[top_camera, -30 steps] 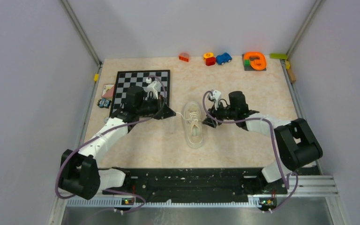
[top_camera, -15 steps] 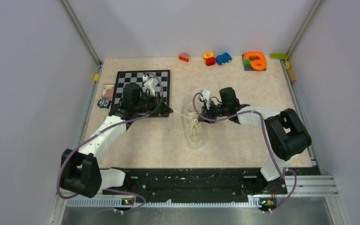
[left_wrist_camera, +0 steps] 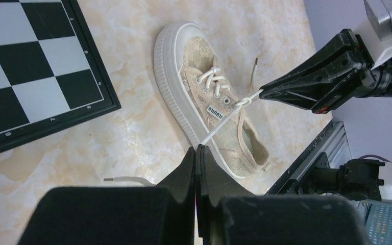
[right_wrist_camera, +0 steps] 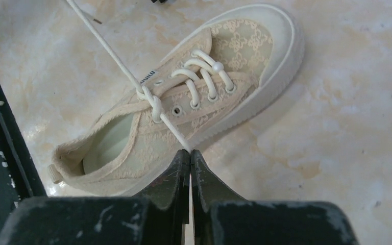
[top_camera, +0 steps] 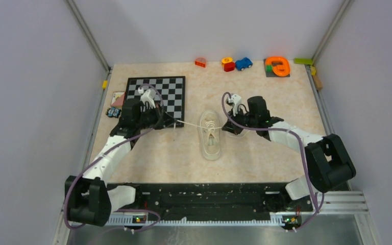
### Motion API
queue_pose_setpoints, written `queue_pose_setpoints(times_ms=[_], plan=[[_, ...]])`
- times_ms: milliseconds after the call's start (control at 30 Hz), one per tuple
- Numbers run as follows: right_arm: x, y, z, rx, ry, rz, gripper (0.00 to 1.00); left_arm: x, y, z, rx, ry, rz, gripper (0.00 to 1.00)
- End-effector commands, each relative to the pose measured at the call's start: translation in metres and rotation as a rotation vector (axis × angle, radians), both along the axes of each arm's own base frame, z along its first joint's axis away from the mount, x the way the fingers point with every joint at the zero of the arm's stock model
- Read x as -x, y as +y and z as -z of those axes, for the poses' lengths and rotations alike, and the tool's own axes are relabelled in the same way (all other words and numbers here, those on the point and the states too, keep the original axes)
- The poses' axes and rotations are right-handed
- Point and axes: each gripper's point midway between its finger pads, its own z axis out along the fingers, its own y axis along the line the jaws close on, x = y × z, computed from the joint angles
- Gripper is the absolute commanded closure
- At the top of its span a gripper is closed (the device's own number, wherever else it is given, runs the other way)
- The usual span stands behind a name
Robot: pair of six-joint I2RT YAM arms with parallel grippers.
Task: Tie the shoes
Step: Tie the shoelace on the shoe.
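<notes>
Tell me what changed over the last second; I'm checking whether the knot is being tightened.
The right pincer dipped in to the shoe, closed on a lace and drew back right; the left pincer, already shut on the other lace, pulled left, tightening it. The shoe stayed put.

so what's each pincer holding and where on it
The left pincer and right pincer each pinch one strand of the sneaker's lace, on either side of the knot.

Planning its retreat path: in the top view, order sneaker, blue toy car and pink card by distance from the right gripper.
1. sneaker, just left of the right gripper.
2. blue toy car, at the far edge.
3. pink card, left of the chessboard.
</notes>
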Motion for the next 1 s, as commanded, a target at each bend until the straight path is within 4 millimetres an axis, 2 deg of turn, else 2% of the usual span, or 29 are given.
queue_pose_setpoints(times_ms=[0,67,200,267,400,533,600,700,833,967], plan=[[-0.004,-0.026,0.000,-0.023,0.117,0.195,1.00,-0.010,0.007,-0.020,0.037,-0.132,-0.040,1.00],[-0.004,-0.029,-0.005,-0.042,0.125,0.216,1.00,-0.008,0.004,-0.019,0.045,-0.120,-0.016,1.00],[0.005,-0.009,-0.032,-0.134,0.112,0.127,1.00,-0.002,-0.016,-0.024,0.093,-0.119,0.093,1.00],[0.008,-0.004,-0.033,-0.110,0.123,0.114,1.00,0.002,-0.031,-0.029,0.072,-0.142,0.136,1.00],[0.013,0.005,-0.032,-0.122,0.164,0.091,1.00,0.009,-0.062,-0.051,0.060,-0.206,0.213,1.00],[0.014,0.010,-0.043,-0.169,0.200,0.103,1.00,0.011,-0.084,-0.073,0.073,-0.247,0.287,1.00],[0.013,0.012,-0.051,-0.183,0.202,0.108,1.00,0.011,-0.091,-0.075,0.070,-0.253,0.317,1.00],[0.012,0.013,-0.057,-0.195,0.224,0.132,1.00,0.015,-0.114,-0.072,0.079,-0.214,0.423,1.00],[0.011,0.011,-0.052,-0.192,0.250,0.162,1.00,0.037,-0.145,-0.070,0.053,-0.201,0.529,1.00],[0.006,0.014,-0.047,-0.195,0.267,0.169,1.00,0.047,-0.151,-0.071,0.078,-0.199,0.543,1.00]])
